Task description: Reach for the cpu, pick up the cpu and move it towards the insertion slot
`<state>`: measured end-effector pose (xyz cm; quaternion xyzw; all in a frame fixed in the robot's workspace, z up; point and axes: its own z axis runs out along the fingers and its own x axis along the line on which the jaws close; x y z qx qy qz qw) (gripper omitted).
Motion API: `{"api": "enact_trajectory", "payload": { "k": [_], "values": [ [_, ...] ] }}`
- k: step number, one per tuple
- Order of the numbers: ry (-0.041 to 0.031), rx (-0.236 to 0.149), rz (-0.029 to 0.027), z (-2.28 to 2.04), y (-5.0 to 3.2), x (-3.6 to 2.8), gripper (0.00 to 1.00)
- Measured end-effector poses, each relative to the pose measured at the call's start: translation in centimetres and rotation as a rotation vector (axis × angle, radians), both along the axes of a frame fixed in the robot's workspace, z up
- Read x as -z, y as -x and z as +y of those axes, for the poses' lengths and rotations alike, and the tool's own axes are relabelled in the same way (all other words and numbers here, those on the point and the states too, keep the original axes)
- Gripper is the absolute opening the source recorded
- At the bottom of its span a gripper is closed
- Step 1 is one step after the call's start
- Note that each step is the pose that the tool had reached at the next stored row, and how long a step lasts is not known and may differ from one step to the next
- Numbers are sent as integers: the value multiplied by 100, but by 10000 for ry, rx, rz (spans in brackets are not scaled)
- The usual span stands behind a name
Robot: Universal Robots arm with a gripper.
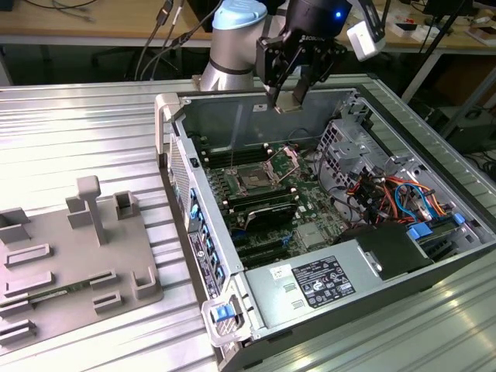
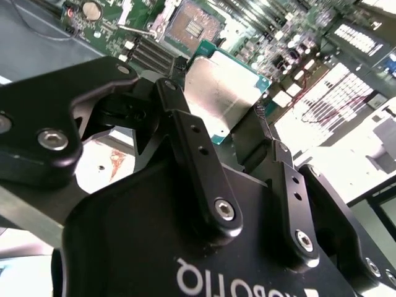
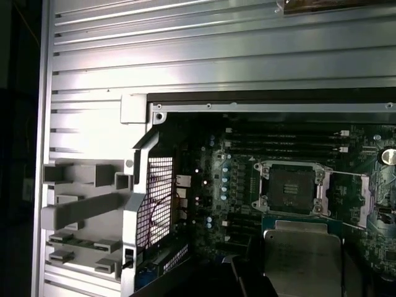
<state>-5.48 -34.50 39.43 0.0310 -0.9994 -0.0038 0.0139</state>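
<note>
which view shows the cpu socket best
The first wrist view: the insertion slot faces the camera, open, dark centre and frame unobstructed. The exterior view shows it small, inside the case. The second wrist view catches it near the picture's edge, beyond the held cpu.

Ribbed metal tabletop point(image 1: 77, 132), desks point(image 1: 93, 31) behind

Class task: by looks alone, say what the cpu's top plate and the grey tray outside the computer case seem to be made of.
The cpu, held in the gripper: its top plate looks like brushed silvery metal with a soft sheen; its rim looks like green circuit board. The grey tray: probably matte moulded plastic, being uniformly dull and free of glints.
</note>
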Motion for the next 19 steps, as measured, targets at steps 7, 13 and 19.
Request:
{"api": "enact_trajectory", "payload": {
  "k": [7,13,19],
  "values": [
    [-1,15,-2,136,-117,2,55],
    [0,52,-5,225,-149,5,55],
    [1,78,-9,305,-153,6,55]
  ]
}}
